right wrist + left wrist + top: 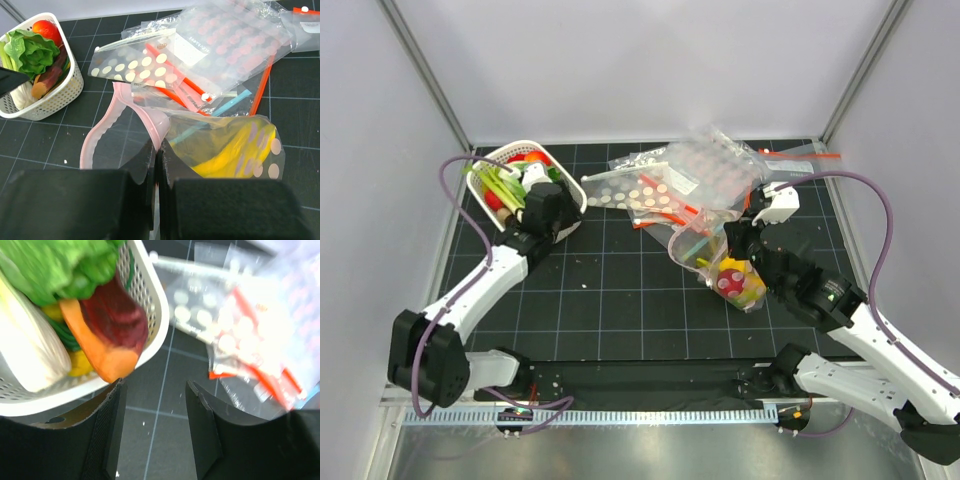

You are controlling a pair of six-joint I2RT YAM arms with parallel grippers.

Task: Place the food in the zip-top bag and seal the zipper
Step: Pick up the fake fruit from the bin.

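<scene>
Right gripper (156, 167): fingers pressed flat together, pinching a fold of the zip-top bag (227, 150) at its mouth. Film is trapped between the pads.

The bag lies on the black gridded mat (620, 300), right of centre, just ahead of the right arm and touching the near edge of a heap of other clear bags (710, 165). Its pale pinkish zipper (160, 122) stands apart in a wide wavy loop left of the pinch, so the mouth is open. Which lip the fingers hold, I cannot tell.

Inside the bag is a yellow banana bunch (225, 142), lying lengthwise. From overhead a red fruit (728, 278) shows against it, both well inside the film.

Left gripper (155, 427): fingers part open with nothing between them, bare mat showing in the gap. It hangs low at the near right side of a white perforated basket (150, 300), in the far left part of the mat and well apart from the bag.

Basket contents:
- green lettuce (65, 262)
- a pale white leafy piece (30, 355)
- an orange and dark red piece (107, 335) leaning on the wall nearest the gripper
- a red tomato (47, 29) at the far side

A white-dotted bag (135, 65) lies flat between basket and heap, with red strips beside it.
</scene>
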